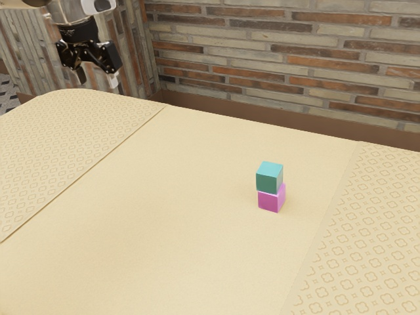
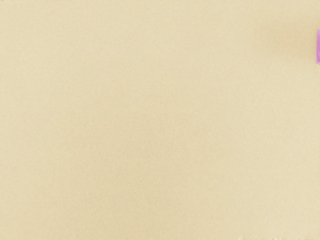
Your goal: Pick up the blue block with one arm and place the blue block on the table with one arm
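Blue block [image 1: 269,178]: sits atop magenta block [image 1: 271,199] on pale yellow counter [image 1: 164,197], below and well apart from the widely spread end effector [image 1: 97,80].

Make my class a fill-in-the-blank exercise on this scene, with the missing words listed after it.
The blue block rests on ____ of the pink block.
Altogether, the table bears ____ blocks.
With its fingers apart, the gripper is ____.
The wall behind the table shows rows of ____.

Missing words: top; two; open; bricks.
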### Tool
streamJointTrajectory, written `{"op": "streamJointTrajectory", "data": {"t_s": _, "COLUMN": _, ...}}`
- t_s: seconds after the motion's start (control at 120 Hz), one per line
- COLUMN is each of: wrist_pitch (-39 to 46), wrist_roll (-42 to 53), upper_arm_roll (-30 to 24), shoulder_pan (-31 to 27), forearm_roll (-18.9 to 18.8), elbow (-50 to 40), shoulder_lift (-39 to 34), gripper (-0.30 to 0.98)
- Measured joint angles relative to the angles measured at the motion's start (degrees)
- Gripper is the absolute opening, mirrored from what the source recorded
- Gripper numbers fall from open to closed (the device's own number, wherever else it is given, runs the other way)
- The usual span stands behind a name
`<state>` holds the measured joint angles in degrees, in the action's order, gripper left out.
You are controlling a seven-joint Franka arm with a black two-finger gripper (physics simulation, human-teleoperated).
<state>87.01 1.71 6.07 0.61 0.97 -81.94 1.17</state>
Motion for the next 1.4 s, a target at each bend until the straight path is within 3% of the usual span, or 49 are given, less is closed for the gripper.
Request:
{"op": "streamJointTrajectory", "data": {"t_s": 0.158, "wrist_pitch": -0.11, "wrist_roll": 0.06, "upper_arm_roll": -0.05, "shoulder_pan": 1.58, "forearm_roll": -0.01, "elbow": 0.38, "shoulder_lift": 0.01, "gripper": 0.69}}
{"op": "streamJointTrajectory", "data": {"t_s": 0.275, "wrist_pitch": -3.43, "wrist_roll": 0.04, "upper_arm_roll": -1.43, "shoulder_pan": 1.29, "forearm_roll": -0.12, "elbow": 14.06, "shoulder_lift": 0.81, "gripper": 0.69}}
{"op": "streamJointTrajectory", "data": {"t_s": 0.442, "wrist_pitch": -3.25, "wrist_roll": -0.38, "upper_arm_roll": -1.92, "shoulder_pan": 6.63, "forearm_roll": -0.43, "elbow": 17.25, "shoulder_lift": 7.88, "gripper": 0.69}}
{"op": "streamJointTrajectory", "data": {"t_s": 0.7, "wrist_pitch": 4.27, "wrist_roll": -0.93, "upper_arm_roll": -1.4, "shoulder_pan": 8.94, "forearm_roll": -0.27, "elbow": 17.34, "shoulder_lift": 19.07, "gripper": 0.69}}
{"op": "streamJointTrajectory", "data": {"t_s": 1.017, "wrist_pitch": 17.88, "wrist_roll": -1.33, "upper_arm_roll": -0.45, "shoulder_pan": 15.88, "forearm_roll": -0.17, "elbow": 21.82, "shoulder_lift": 35.75, "gripper": 0.69}}
{"op": "streamJointTrajectory", "data": {"t_s": 1.258, "wrist_pitch": 22.36, "wrist_roll": -2.05, "upper_arm_roll": -0.9, "shoulder_pan": 16.94, "forearm_roll": 6.2, "elbow": 28.16, "shoulder_lift": 44.3, "gripper": 0.69}}
{"op": "streamJointTrajectory", "data": {"t_s": 1.4, "wrist_pitch": 23.62, "wrist_roll": -3.6, "upper_arm_roll": -0.79, "shoulder_pan": 18.5, "forearm_roll": 8.01, "elbow": 29.65, "shoulder_lift": 47.85, "gripper": 0.69}}
